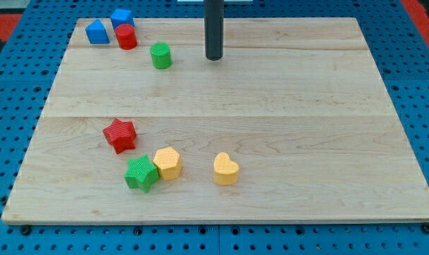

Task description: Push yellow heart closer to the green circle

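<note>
Currently my tip [213,58], a bare rod tool grasping nothing, sits upper centre beside the green circle block [161,55], far from the lower-centre yellow heart block [225,168]; an off-centre push could veer it toward the yellow hexagon block [167,163]

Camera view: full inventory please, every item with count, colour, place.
Wooden board: 1, light wood, fills the view, on a blue pegged surface.
Blue blocks: 2, top left corner; one house-like, one cube-like.
Red cylinder: 1, red, just below the blue cube-like block.
Green circle: 1, green, upper left, right of the red cylinder.
Red star: 1, red, lower left.
Green star: 1, green, below the red star.
Yellow hexagon: 1, yellow, touching the green star's right.
Yellow heart: 1, yellow, lower centre.
My tip: 1, dark rod, right of the green circle, far above the yellow heart.
</note>
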